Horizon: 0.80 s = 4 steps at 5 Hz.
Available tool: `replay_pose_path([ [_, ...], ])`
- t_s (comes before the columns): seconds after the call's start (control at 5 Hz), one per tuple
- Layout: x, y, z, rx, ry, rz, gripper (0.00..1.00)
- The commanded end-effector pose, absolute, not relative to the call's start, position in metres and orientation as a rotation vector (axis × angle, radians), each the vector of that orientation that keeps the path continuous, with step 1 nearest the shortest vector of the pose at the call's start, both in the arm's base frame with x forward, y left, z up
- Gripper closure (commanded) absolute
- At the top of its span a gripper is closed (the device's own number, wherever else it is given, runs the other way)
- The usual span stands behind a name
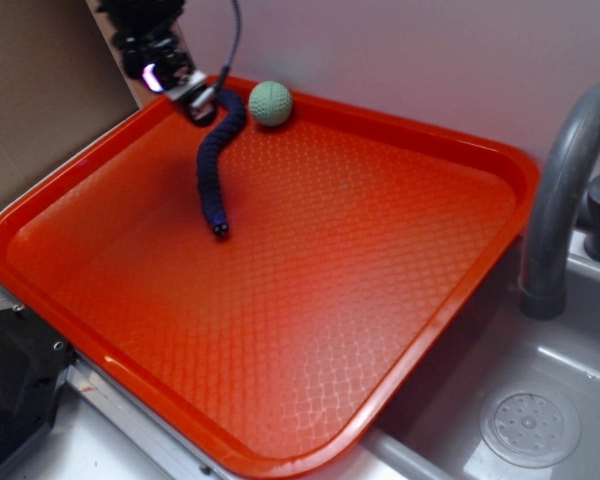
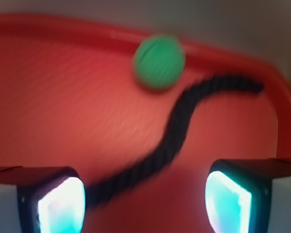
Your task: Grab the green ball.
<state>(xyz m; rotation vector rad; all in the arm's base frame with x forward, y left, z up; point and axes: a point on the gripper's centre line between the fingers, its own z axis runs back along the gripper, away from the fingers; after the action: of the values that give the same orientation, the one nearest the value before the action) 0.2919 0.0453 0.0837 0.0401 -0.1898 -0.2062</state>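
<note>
- The pincer [image 2: 145, 194] stands wide open with nothing between its fingers; in the wrist view the two glowing pads [image 2: 63, 204] sit far apart at the bottom edge, bare tray floor between them.
- In the exterior view the pincer [image 1: 192, 92] hangs over the far left corner of the red tray [image 1: 400, 330], right by the upper end of the dark navy snake toy [image 1: 216, 165].
- The snake toy [image 2: 169, 141] runs in a wavy line from near the left pad up toward the tray's far rim, passing just beside the ball.
- The green ball [image 1: 270, 103] rests on the tray floor against the far rim, near the snake's upper end and just to one side of the pincer. In the wrist view the ball [image 2: 159, 61] is ahead and slightly off centre.
- The step in hand looks like the approach: no grasp yet. The next move probably calls for advancing to centre the ball between the fingers and descending, without catching the snake or hitting the rim.
- The wrist view is blurred, so ball texture and whether ball and snake touch cannot be told. The arm is cut off at the top of the exterior view; a grey faucet [image 1: 565, 180] and sink [image 1: 530, 425] sit beside the tray.
</note>
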Motion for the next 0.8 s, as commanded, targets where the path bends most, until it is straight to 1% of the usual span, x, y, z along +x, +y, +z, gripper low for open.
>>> replay_pose_path([
  [0.0, 0.334, 0.062, 0.087, 0.062, -0.264, -0.217, 0.0],
  [0.2, 0.347, 0.052, 0.089, -0.001, -0.286, -0.244, 0.0],
  [0.4, 0.351, 0.041, 0.085, -0.044, -0.296, -0.267, 0.0],
  [0.6, 0.353, 0.028, 0.073, -0.103, -0.291, -0.271, 0.0],
])
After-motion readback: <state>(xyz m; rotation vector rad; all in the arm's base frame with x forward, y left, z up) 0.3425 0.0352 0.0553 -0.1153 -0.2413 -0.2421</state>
